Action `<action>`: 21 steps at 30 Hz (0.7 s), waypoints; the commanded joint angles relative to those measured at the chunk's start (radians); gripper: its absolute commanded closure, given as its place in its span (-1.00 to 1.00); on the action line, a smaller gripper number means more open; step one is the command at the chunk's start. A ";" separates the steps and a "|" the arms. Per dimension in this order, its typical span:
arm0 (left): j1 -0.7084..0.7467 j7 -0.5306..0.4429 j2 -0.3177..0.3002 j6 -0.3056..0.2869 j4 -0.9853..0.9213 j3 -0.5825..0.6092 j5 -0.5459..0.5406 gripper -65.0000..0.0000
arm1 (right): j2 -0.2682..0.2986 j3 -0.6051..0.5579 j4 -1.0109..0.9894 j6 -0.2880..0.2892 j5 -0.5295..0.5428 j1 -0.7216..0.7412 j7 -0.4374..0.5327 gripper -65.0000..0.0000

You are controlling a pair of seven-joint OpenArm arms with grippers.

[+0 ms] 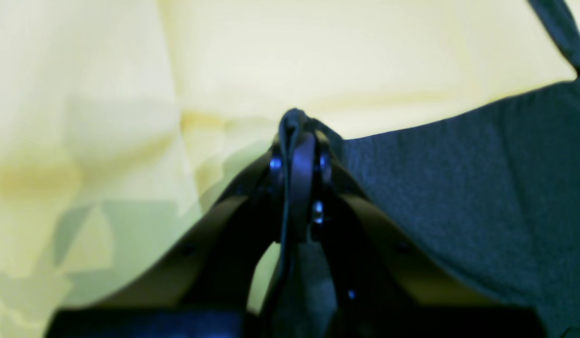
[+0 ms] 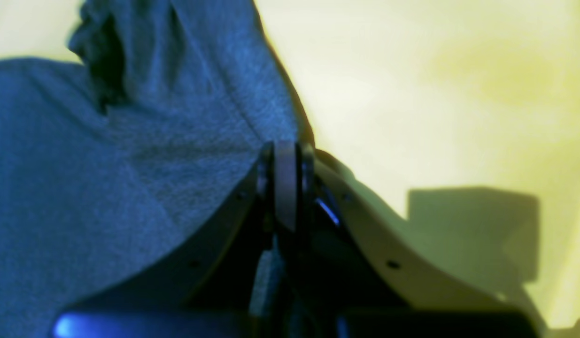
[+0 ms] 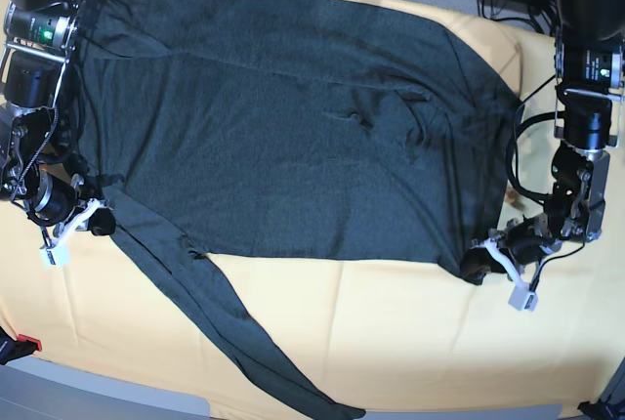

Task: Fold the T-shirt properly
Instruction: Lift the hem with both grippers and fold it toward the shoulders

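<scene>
Charcoal knit cloth, the T-shirt (image 3: 283, 127), lies spread flat over the yellow cloth (image 3: 391, 332) and covers most of it. One long sleeve (image 3: 225, 332) trails from the lower left corner of the body down toward the near edge.

I judge the shirt to be light, soft and limp. It will sag and wrinkle when it is lifted, and it will not keep any shape by itself. It does not look slippery, and it is not fragile. The good places to hold it are the corners and the hemmed edges, with the two sides raised together so the fold stays even.

On the left of the base view, the right gripper (image 3: 93, 217) sits at the lower left corner of the body, where the sleeve begins. Its jaws are pressed together, and in the right wrist view the right gripper (image 2: 286, 157) pinches the edge of the fabric.

On the right of the base view, the left gripper (image 3: 485, 256) sits at the lower right corner. Its jaws are also fully closed, and in the left wrist view a small bunch of fabric sticks out above the tips of the left gripper (image 1: 297, 136).
</scene>
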 commanded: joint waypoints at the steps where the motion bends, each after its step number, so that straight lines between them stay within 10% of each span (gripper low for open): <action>1: -0.042 -0.040 -0.010 -0.007 0.013 -0.008 0.000 1.00 | 0.023 0.004 0.011 0.005 0.012 0.030 0.032 1.00; 15: -0.060 -0.241 0.035 -0.010 0.013 -0.007 0.189 1.00 | 0.023 0.004 0.011 -0.039 -0.145 0.093 0.129 1.00; 21: -0.061 -0.213 0.033 -0.114 0.013 -0.008 0.158 1.00 | 0.029 0.004 0.012 0.005 -0.116 0.109 0.118 1.00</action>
